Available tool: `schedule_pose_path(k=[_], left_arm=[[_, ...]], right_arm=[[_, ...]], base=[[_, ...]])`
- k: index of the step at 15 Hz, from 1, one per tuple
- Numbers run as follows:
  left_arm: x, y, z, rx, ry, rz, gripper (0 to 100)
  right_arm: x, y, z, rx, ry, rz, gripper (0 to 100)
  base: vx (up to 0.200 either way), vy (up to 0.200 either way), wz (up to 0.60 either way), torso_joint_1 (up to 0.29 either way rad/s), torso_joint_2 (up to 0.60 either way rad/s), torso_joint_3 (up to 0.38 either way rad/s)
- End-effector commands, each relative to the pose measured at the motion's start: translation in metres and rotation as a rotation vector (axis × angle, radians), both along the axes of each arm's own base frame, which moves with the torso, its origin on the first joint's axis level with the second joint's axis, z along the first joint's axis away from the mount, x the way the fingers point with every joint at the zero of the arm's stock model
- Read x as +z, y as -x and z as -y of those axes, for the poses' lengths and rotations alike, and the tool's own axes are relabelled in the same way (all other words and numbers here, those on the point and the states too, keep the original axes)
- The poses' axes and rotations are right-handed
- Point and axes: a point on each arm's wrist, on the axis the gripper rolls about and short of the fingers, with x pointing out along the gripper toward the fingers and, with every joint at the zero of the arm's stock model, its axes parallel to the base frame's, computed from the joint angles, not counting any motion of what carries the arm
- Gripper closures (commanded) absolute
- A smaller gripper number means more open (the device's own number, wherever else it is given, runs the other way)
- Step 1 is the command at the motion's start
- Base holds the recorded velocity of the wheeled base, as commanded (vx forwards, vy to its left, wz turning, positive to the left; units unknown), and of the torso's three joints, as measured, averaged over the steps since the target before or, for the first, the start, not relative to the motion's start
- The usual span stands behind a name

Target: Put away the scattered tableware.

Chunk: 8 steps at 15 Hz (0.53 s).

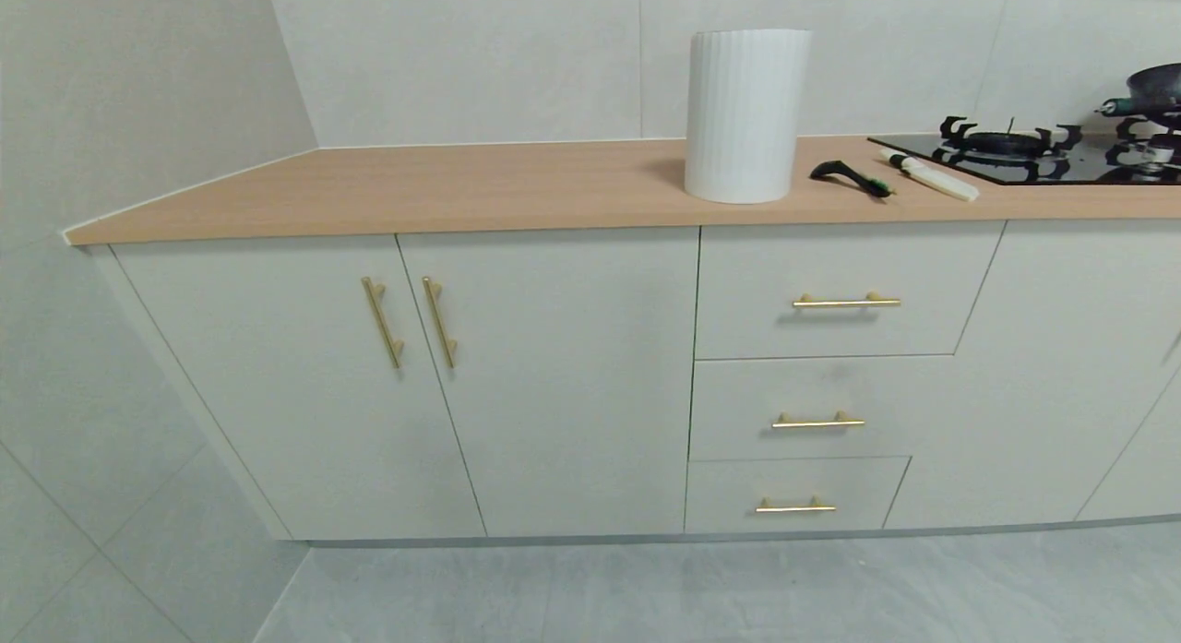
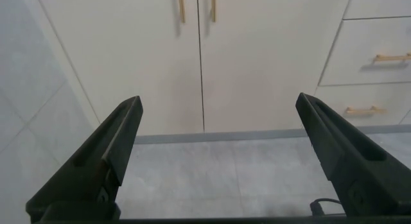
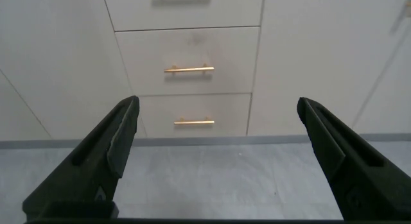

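On the wooden countertop (image 1: 415, 191) stands a tall white ribbed cylinder container (image 1: 745, 115). Just right of it lie a black utensil with a green handle (image 1: 851, 176) and a white-bladed knife with a green collar (image 1: 928, 175). My left gripper (image 2: 218, 108) hangs low, open and with nothing in it, facing the double cabinet doors (image 2: 199, 57) above the floor. My right gripper (image 3: 218, 108) is also open with nothing in it, facing the lower drawers (image 3: 189, 60).
A black gas hob (image 1: 1033, 154) with a dark pan (image 1: 1153, 85) sits at the counter's right end. Below are two doors with gold handles (image 1: 411, 320) and three drawers with gold handles (image 1: 844, 302). A tiled wall closes the left side; grey floor (image 1: 646, 588) lies in front.
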Motion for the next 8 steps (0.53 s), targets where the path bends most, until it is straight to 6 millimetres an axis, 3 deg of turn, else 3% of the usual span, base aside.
schedule_pose_path(k=[1,3,8], left_arm=[[0.0,-0.0001,0.0,-0.001,0.0,-0.001,0],[0.0,-0.0001,0.0,-0.001,0.0,-0.001,0],[0.0,-0.0001,0.0,-0.001,0.0,-0.001,0]], right_arm=[[0.0,-0.0001,0.0,0.0,0.0,-0.001,0],[0.0,-0.0001,0.0,0.0,0.0,-0.001,0],[0.0001,-0.0002,0.0,0.0,0.002,-0.003,0]], base=[[0.2,0.0,0.0,0.007,0.01,-0.002],[0.2,0.0,0.0,0.002,0.0,0.005],[0.0,0.0,0.0,0.0,0.0,0.0]])
